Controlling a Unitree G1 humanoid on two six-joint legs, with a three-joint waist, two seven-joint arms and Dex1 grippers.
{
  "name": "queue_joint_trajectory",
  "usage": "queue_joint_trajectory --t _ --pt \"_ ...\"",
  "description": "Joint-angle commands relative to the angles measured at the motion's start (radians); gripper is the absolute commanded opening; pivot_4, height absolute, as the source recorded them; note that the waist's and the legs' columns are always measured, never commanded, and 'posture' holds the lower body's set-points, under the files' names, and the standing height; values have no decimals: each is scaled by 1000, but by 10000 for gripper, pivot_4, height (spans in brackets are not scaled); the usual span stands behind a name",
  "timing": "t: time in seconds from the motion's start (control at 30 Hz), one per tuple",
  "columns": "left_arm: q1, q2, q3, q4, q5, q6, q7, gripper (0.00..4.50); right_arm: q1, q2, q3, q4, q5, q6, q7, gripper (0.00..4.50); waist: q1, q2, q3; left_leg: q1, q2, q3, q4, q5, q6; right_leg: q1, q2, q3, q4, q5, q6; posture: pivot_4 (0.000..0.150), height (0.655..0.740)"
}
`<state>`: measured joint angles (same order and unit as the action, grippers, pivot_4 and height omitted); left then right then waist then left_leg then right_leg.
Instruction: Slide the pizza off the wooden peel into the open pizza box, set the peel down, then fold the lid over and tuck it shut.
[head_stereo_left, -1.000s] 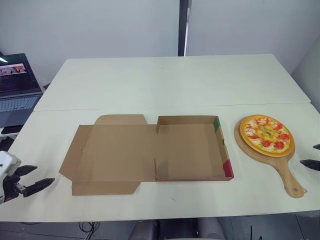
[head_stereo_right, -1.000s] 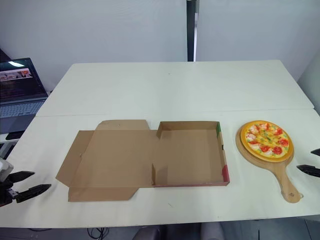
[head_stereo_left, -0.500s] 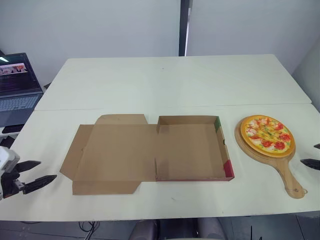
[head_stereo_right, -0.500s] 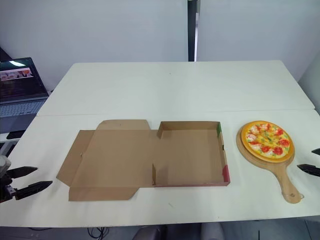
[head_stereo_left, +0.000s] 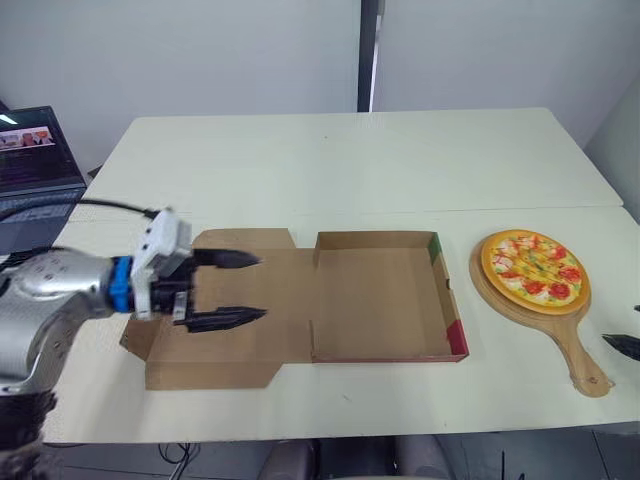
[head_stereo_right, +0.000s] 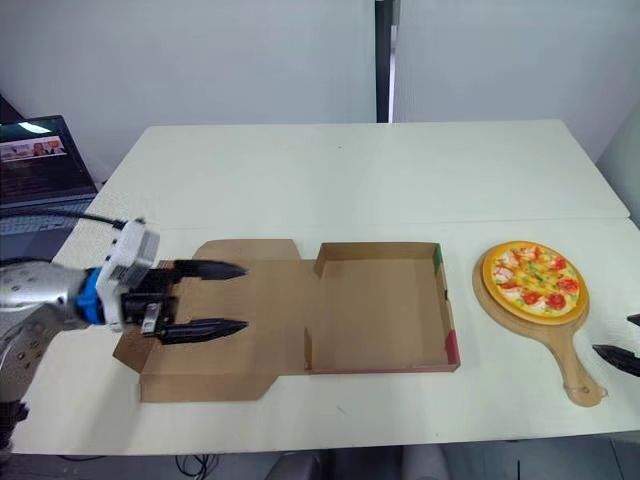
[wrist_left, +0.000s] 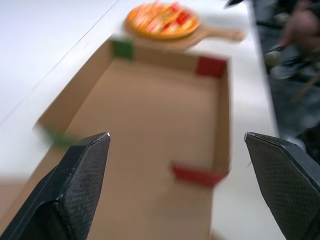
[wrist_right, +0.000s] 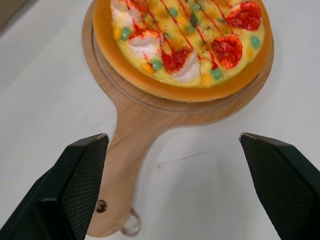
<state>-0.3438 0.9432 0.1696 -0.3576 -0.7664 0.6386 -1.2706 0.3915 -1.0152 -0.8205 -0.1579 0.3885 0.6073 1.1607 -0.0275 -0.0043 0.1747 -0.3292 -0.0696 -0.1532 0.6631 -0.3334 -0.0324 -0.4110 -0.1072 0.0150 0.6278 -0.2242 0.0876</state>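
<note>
The right tool (wrist_right: 172, 135) was mostly cut off by the frame edge in the head views, where two black fingertips (head_stereo_left: 622, 346) poked in just beside the peel's handle. Its wrist view gave more: both fingers were spread wide and held nothing, with the handle lying on the table between them. How high the tool sat above the table could not be told.

The left tool (head_stereo_left: 240, 287) was over the flattened lid (head_stereo_left: 270, 345) of the pizza box (head_stereo_left: 375, 300), fingers wide apart and empty. It hid part of the lid's left half, and whether the fingertips touched the cardboard could not be told.

The pizza (head_stereo_left: 533, 266) sat on the round head of the wooden peel (head_stereo_left: 570, 345), on the table (head_stereo_left: 340, 170) just right of the open box and apart from it. The box tray was empty, its lid laid out flat to the left.

A laptop (head_stereo_left: 35, 150) at the far left was cut by the frame edge, and its lit screen was too small to read. The box walls carried red and green patches (head_stereo_left: 457, 338) at the right-hand corners, with no lettering legible. The handle end had a hole (wrist_right: 100, 205) and a thin cord loop (wrist_right: 130, 227).
</note>
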Motion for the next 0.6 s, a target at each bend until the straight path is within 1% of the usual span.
queue_joint_trajectory --t 0.03,0.1,0.17,0.27,0.33,0.5,0.6 --pt "-111 -53 -43 -59 -121 79 30 44707 20 50 -87 -168 64 122 -68 45000 0 0 0 0 0 0 0 0 0 0 0 0 0 0 0 1500 7400" --pt "-164 -75 -68 -70 -152 103 28 44707 17 87 -89 -230 84 181 -123 45000 1 -1 1 0 0 0 1 0 0 1 0 0 0 0 0 1500 7400" --pt "-202 -87 -94 -70 -156 109 17 44707 16 112 -69 -276 86 228 -180 45000 1 -2 1 0 0 0 1 0 0 1 0 1 0 0 0 1500 7400" --pt "-235 -90 -122 -65 -141 100 -1 44707 18 121 -2 -315 25 287 -291 45000 2 -2 1 0 -1 0 1 0 0 1 0 0 0 0 0 1500 7400" --pt "-250 -92 -130 -64 -131 90 0 44707 8 118 32 -321 25 326 -326 45000 3 -2 1 0 -1 0 1 0 0 1 0 1 0 0 0 1500 7400" --pt "-261 -98 -133 -75 -142 100 16 44707 -42 110 136 -271 13 384 -391 45000 4 -3 2 0 -1 0 1 0 0 1 0 1 0 0 0 1500 7400" --pt "-283 -105 -141 -69 -137 105 29 44707 -106 98 228 -187 0 350 -398 45000 4 -5 3 0 -1 0 1 0 0 1 0 0 0 0 0 1500 7400"
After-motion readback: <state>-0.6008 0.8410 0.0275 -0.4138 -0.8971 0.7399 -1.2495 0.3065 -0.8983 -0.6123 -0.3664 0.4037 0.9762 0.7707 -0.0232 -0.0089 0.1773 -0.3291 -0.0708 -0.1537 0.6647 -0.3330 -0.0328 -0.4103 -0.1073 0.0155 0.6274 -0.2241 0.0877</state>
